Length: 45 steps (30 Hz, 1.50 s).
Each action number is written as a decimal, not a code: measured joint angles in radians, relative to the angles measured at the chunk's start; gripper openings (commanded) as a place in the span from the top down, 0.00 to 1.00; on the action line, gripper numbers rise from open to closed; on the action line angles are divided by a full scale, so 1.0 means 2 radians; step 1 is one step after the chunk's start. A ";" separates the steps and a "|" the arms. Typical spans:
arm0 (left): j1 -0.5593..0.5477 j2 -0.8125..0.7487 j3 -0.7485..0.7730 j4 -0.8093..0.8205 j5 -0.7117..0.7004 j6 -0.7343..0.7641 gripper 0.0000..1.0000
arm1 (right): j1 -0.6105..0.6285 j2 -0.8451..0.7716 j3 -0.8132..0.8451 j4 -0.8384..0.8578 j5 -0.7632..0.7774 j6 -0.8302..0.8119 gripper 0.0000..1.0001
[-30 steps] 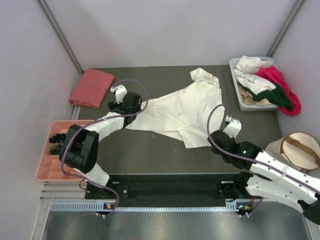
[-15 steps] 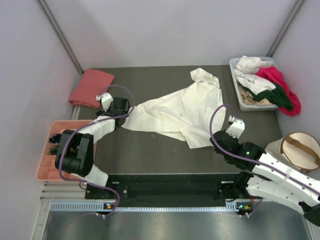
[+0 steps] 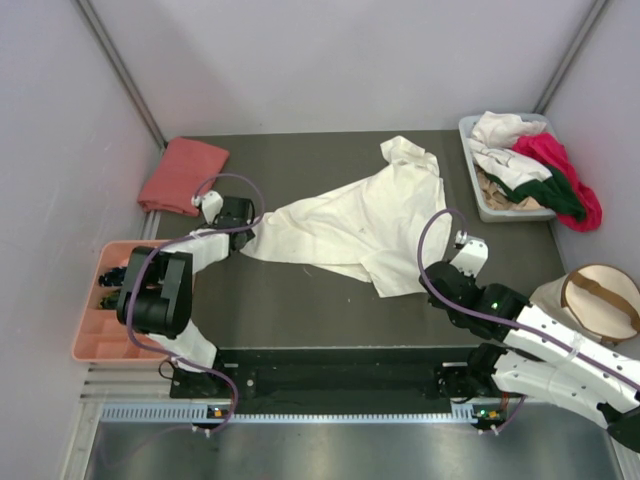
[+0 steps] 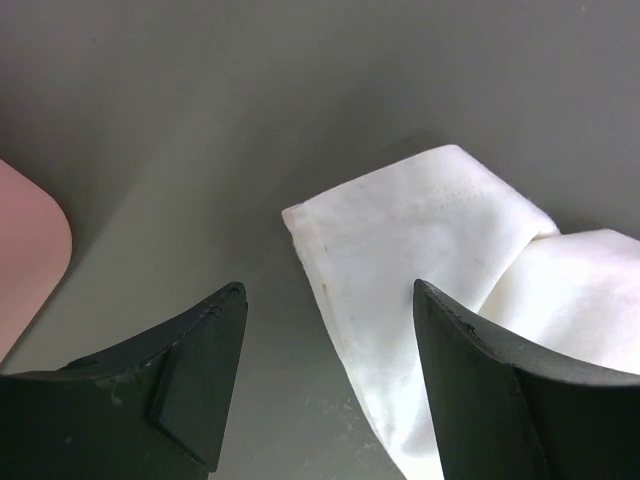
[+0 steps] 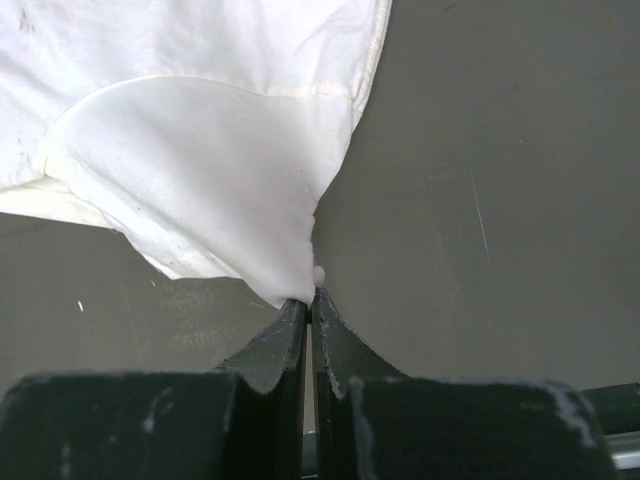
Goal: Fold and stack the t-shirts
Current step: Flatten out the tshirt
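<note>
Our right fingers [image 5: 290,335] were pinched shut on the cream t-shirt [image 3: 340,225]; left fingers [image 4: 470,370] stood open astride its corner, needing a deep bite.

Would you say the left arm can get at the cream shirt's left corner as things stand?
Probably yes: the left gripper is open just above that corner of the cream shirt, which lies on the table uncovered.

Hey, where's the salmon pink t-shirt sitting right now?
In the top view, the salmon-pink t-shirt lies folded at the far left corner of the table, just beyond the left gripper and the pink tray.
</note>
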 measured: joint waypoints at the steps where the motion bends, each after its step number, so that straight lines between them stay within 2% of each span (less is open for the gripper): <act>1: 0.000 0.002 0.000 0.000 0.001 0.000 0.28 | 0.000 0.000 0.000 0.000 0.000 0.000 1.00; 11: 0.029 0.010 0.000 0.006 0.010 -0.001 0.34 | 0.000 0.000 0.000 0.000 -0.001 0.000 1.00; 18: 0.042 0.027 0.011 0.012 0.023 -0.003 0.47 | 0.000 -0.006 0.000 -0.003 -0.002 0.000 1.00; 24: 0.043 0.043 0.027 0.025 0.038 -0.011 0.73 | -0.001 -0.011 0.002 -0.010 -0.002 0.000 1.00; 28: 0.043 0.048 0.031 0.032 0.049 -0.015 0.97 | -0.001 -0.017 0.003 -0.013 -0.001 0.001 1.00; 29: 0.043 0.048 0.031 0.033 0.052 -0.016 1.00 | -0.001 -0.018 0.003 -0.014 -0.001 0.001 1.00; 45: 0.043 0.039 0.031 0.022 0.061 -0.016 1.00 | -0.001 -0.005 0.003 0.001 -0.011 0.000 1.00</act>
